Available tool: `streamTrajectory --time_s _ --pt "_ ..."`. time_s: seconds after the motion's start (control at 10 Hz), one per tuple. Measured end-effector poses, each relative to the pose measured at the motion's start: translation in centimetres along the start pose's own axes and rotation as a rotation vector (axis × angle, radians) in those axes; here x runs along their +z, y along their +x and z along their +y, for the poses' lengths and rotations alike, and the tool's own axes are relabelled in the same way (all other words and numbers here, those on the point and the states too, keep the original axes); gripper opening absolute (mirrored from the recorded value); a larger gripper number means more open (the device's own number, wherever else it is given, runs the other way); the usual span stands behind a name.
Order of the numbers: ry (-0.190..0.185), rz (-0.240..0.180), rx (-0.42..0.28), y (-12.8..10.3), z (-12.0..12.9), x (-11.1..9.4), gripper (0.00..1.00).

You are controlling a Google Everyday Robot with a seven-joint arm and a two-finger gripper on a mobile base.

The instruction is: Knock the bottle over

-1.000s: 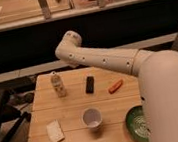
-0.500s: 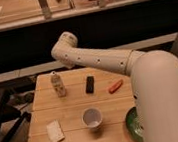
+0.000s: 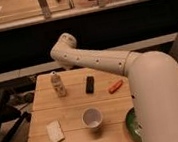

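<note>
The bottle stands upright near the back left of the wooden table, so we judge the knock not yet made. The gripper lies somewhere past the bend of the arm, above and behind the bottle, lost against the dark; we cannot tell its state. The bottle is slim, whitish plastic with a pale label. The arm is smooth, rounded and white. The cup looks matte.
</note>
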Motion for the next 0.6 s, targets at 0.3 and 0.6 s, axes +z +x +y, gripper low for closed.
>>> streamTrajectory --time_s 0.3,0.6 --pt "0.007 -0.022 -0.023 -0.9 0.0 0.3 0.00" --pt "0.015 -0.046 -0.047 -1.6 0.1 0.6 0.00"
